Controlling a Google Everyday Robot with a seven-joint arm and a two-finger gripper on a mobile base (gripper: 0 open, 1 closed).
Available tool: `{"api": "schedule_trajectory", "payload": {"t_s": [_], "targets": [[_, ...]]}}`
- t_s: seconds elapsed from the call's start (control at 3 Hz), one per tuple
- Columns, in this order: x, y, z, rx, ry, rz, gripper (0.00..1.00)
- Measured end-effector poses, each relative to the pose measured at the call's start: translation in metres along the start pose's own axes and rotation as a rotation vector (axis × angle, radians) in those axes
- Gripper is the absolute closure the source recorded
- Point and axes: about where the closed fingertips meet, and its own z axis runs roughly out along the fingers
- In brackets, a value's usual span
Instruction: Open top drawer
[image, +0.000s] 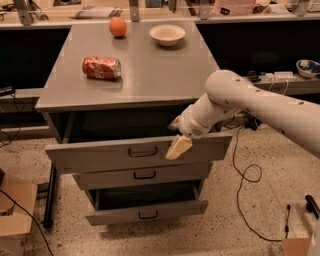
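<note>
**Top drawer standing open, gripper at its front**

Cabinet (150, 80): grey, three drawers. Arm (260, 107): white, reaching in from the right. Top drawer (95, 157): directly under the cabinet top, pulled out past the middle drawer (110, 178). Bottom drawer (115, 215): also pulled out. Gripper (178, 147): against the top drawer's front at its upper edge, just right of the handle (142, 151); open. On the top: can (101, 67) on its side, bowl (167, 34), orange (118, 26).
</note>
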Motion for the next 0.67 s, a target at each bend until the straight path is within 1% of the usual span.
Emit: {"api": "schedule_trajectory", "payload": {"t_s": [0.33, 0.67], "targets": [[0.002, 0.000, 0.003, -0.012, 0.006, 0.003, 0.00], [0.014, 0.009, 0.002, -0.067, 0.028, -0.021, 0.00]]}}
